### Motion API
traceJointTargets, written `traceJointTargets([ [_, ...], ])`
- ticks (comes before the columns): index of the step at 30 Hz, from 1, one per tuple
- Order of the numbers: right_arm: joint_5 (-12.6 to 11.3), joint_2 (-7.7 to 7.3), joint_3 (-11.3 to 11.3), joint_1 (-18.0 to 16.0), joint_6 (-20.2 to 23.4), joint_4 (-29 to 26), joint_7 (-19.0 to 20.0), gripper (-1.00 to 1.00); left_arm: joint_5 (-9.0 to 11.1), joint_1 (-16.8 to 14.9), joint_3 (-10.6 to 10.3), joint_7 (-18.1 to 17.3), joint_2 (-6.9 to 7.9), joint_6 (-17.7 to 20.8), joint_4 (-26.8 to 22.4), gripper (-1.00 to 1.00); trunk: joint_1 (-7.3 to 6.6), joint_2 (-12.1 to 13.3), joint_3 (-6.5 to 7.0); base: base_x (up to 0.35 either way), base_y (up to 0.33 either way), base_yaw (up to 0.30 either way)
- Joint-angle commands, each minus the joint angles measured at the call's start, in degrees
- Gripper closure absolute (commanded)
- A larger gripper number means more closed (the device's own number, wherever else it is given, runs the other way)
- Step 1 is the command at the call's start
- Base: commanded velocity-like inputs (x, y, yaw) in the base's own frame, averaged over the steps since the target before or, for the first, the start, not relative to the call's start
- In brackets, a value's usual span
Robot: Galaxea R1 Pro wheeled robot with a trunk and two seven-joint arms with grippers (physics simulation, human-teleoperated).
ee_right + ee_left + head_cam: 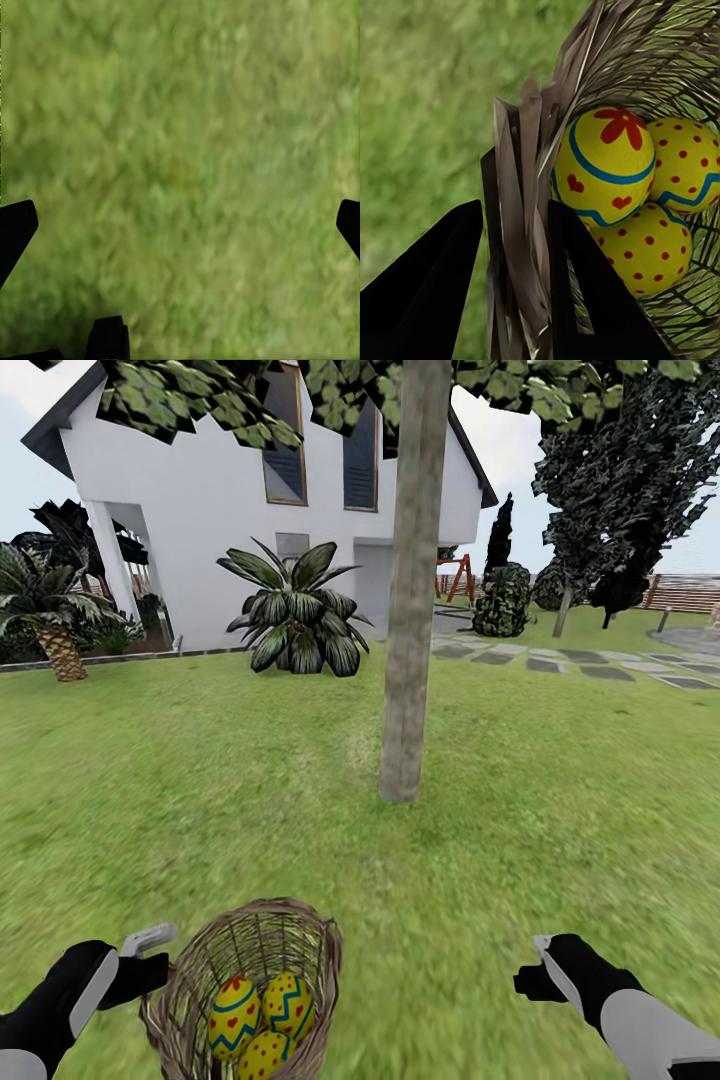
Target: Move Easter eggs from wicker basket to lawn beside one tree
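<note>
The wicker basket [260,910] hangs tilted at the near left of the lawn [560,810], with three yellow Easter eggs [233,1015] [288,1003] [265,1055] inside. My left gripper [150,960] is shut on its rim. In the left wrist view the rim [521,225] sits pinched in my left gripper [515,217], beside the eggs [604,169] [686,161] [649,251]. My right gripper [535,965] is open and empty over grass; its wrist view shows the gripper [184,225] wide apart above the lawn [180,112]. The tree [410,610] trunk stands straight ahead, a short way beyond the basket.
A white house [200,490] stands behind, with a big-leaved plant [295,610] before it and a palm [50,610] at far left. Grey stepping stones [560,660] run off to the right past dark conifers [620,490] and a wooden fence [690,595].
</note>
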Motion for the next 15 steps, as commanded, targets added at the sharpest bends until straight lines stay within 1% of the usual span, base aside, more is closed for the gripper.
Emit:
traceJointTargets([
  [1,-0.3,-0.04,0.5,0.0,0.3,-0.1,0.1,-1.0,0.5,-0.1,0.3,-0.4,-0.29,0.3,-0.1,1.0,0.22,-0.5,-0.24,0.0,0.0,0.0],
  [6,-0.3,0.2,0.5,0.0,0.3,-0.1,0.1,-1.0,0.4,-0.1,0.3,-0.4,-0.48,0.3,-0.1,1.0,1.32,-2.5,-1.14,0.0,0.0,0.0],
  [15,-0.3,0.32,0.5,0.0,0.3,-0.1,0.1,-1.0,0.5,-0.1,0.4,-0.4,-0.56,0.1,0.1,1.0,1.32,-2.5,-1.14,0.0,0.0,0.0],
])
